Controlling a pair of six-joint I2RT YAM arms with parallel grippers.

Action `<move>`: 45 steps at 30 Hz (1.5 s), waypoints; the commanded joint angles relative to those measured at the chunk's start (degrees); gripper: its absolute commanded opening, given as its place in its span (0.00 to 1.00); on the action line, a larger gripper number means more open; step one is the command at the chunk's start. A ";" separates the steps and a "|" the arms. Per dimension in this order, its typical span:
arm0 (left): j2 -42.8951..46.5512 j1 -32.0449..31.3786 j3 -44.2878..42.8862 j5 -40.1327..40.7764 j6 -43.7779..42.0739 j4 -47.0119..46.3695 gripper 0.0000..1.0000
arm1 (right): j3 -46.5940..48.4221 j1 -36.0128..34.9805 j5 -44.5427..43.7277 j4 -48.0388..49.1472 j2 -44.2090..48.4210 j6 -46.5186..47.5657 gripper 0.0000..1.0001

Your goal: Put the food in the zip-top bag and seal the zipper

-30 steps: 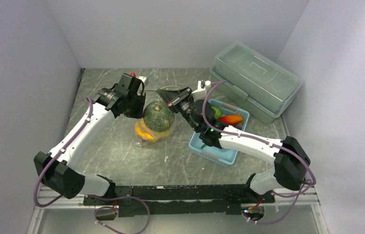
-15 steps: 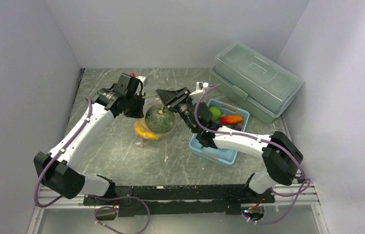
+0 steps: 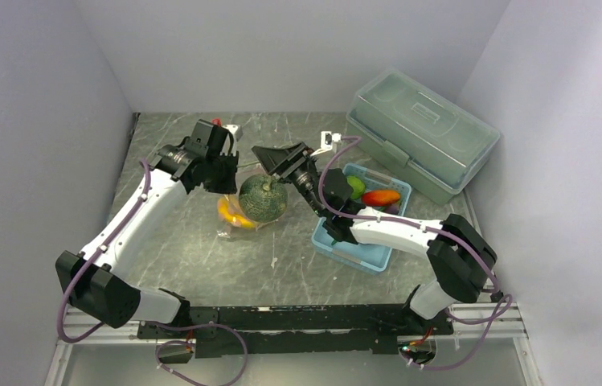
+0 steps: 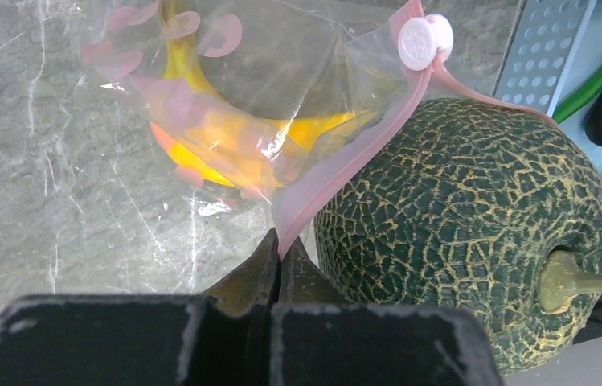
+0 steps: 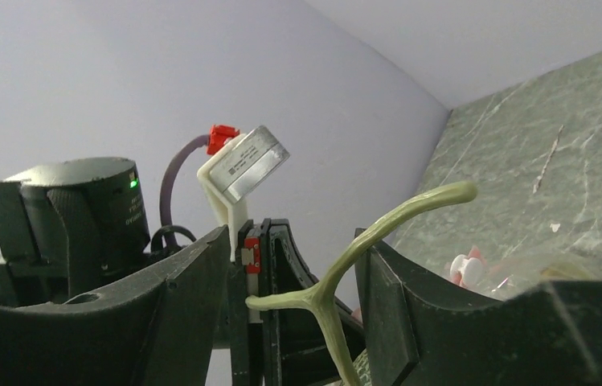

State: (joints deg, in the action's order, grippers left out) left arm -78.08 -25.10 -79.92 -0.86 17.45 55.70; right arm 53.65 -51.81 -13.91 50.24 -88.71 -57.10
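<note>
Zip-top bag [image 4: 225, 96] holding yellow bananas [image 4: 225, 153] lies against the melon [image 3: 263, 199], its zipper [image 4: 346, 153] pinched by the closed left gripper [image 4: 280, 257], while the right gripper [image 5: 289, 277] stands apart around the melon's stem [image 5: 378, 233].

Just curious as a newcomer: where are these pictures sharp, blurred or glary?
Top view: soft even light, no harsh shadows. Left wrist view: melon crisp, faint sheen on the bag, left tool dark and soft up close. Right wrist view: stem sharp, close fingers softer.
</note>
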 commanded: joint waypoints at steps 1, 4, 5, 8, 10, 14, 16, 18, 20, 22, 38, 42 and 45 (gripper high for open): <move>1.44 0.53 0.00 -1.74 -0.14 -1.90 0.00 | 1.38 0.11 3.66 2.89 2.62 3.99 0.62; 1.36 0.73 0.11 -2.22 -0.05 -2.04 0.00 | 2.79 0.13 3.57 -2.51 4.64 6.30 0.62; 1.36 0.82 0.11 -2.54 0.04 -2.13 0.00 | 4.06 0.13 3.47 -5.61 5.33 7.31 0.62; 1.49 1.38 0.19 -3.86 0.08 -2.50 0.00 | 7.96 0.12 3.32 -16.72 7.09 11.16 0.63; 1.53 1.81 0.28 -4.67 0.18 -2.74 0.00 | 10.32 0.13 3.28 -22.82 8.07 14.00 0.63; 1.53 2.70 0.33 -6.62 0.30 -3.21 0.00 | 14.62 0.13 2.47 -35.51 9.33 20.02 0.64; 1.51 3.02 0.38 -7.17 0.30 -3.32 0.00 | 16.10 0.18 2.50 -39.71 9.76 22.85 0.65; 1.53 3.33 0.44 -7.48 0.39 -3.40 0.00 | 17.14 0.22 3.27 -43.04 10.15 24.82 0.66; 1.60 3.55 0.44 -7.89 0.48 -3.57 0.00 | 17.67 0.22 3.70 -45.43 10.48 26.07 0.66; 1.70 3.80 0.49 -8.17 0.70 -3.75 0.00 | 17.51 0.22 3.51 -47.18 11.36 26.84 0.66; 1.62 6.35 0.41 -11.97 1.27 -4.84 0.00 | 14.38 3.05 5.26 -58.18 15.07 26.99 0.57; 1.51 6.71 0.55 -12.05 1.27 -4.95 0.00 | 15.35 3.47 9.25 -60.09 12.72 27.94 0.50; 1.51 7.03 0.77 -12.42 1.36 -5.21 0.00 | 16.14 3.47 12.19 -61.89 10.84 28.71 0.47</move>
State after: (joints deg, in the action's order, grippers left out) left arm -78.08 -18.72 -79.24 -11.79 18.31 52.90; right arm 68.29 -48.18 -6.92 -9.17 -76.05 -29.56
